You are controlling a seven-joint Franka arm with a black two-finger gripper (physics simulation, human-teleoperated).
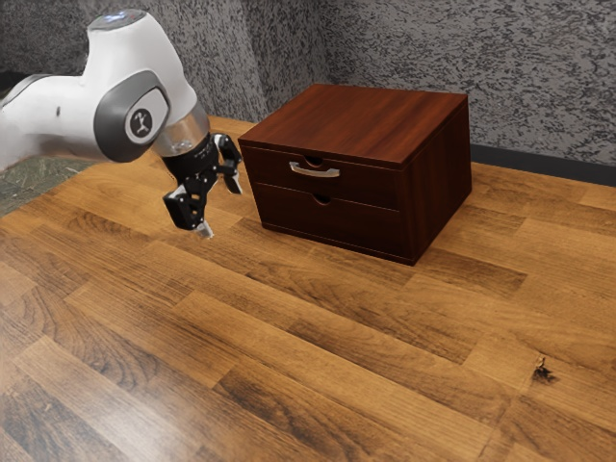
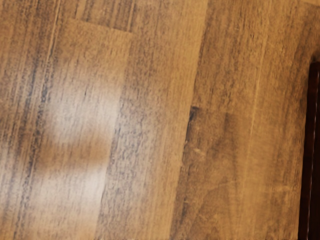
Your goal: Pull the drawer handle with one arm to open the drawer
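on table [image 1: 289,375], two drawers [image 1: 371,185], one handle [image 1: 315,171], one hand [image 1: 219,206]

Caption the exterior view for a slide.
Open gripper hovers over the table, short of the handle on the shut top drawer.

Glossy dark-wood drawer cabinet [image 1: 371,164], brushed-metal handle [image 1: 315,171], grainy wood table [image 1: 289,366].

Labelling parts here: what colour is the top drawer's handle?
The handle is silver, clearest in the exterior view.
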